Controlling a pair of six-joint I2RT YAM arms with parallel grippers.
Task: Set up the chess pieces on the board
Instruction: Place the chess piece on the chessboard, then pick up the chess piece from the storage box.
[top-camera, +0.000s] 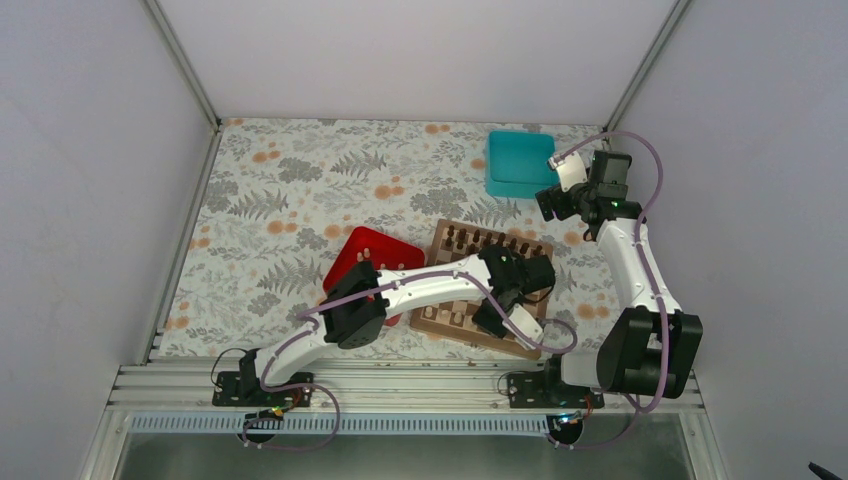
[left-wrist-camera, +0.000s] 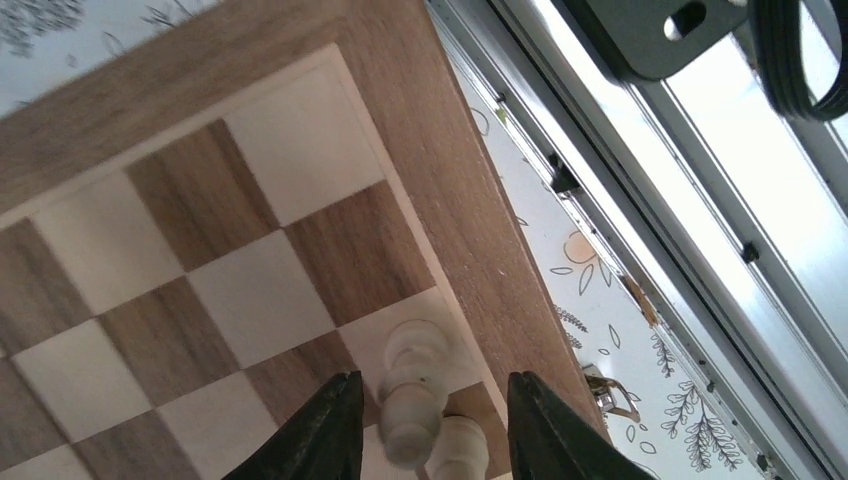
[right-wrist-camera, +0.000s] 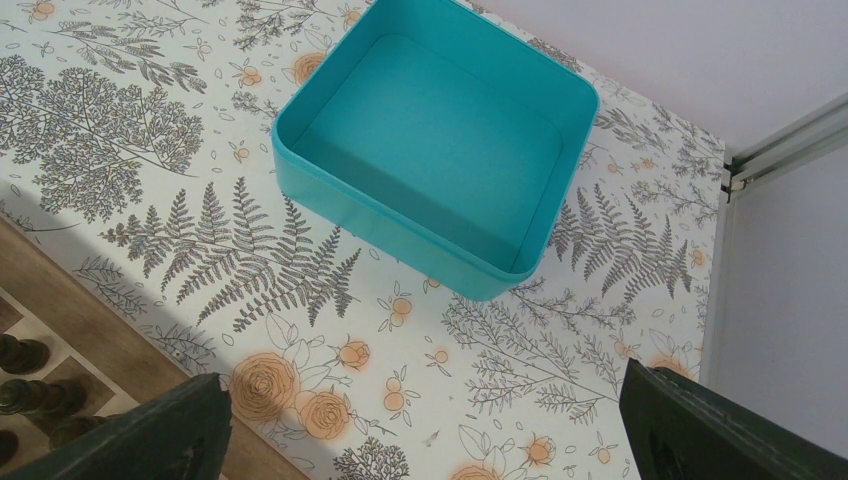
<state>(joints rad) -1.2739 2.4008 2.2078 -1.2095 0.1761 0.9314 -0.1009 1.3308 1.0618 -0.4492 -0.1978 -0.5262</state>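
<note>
From overhead I see the board (top-camera: 447, 262) on the flowered worktop (top-camera: 280, 190), with a red tray (top-camera: 362, 252) just beside it at its 9 o'clock and a teal box (top-camera: 518, 160) near its 1 o'clock. Dark pieces (top-camera: 490, 241) line the board's 12 o'clock side.

My left arm reaches across the tray to the board's 6 o'clock edge. In the left wrist view the left tool (left-wrist-camera: 432, 400) hangs low over the squares beside the brown border. A pale piece (left-wrist-camera: 413, 382) stands between its fingers (left-wrist-camera: 318, 432) on a light square by that border. The jaws are parted a little, and I see a narrow gap on each side of the piece, so nothing is held. A second pale piece (left-wrist-camera: 458, 452) is just beside the first at its 5 o'clock, partly cut off by the frame. Past the border, at 3 o'clock, the worktop meets a metal rail (left-wrist-camera: 690, 200).

My right arm is raised near the teal box. In the right wrist view the right tool (right-wrist-camera: 425, 425) stands spread wide over bare worktop with nothing between its fingers. The box is at its 12 o'clock, and the board's corner with a few dark pieces is at its 8 o'clock.
</note>
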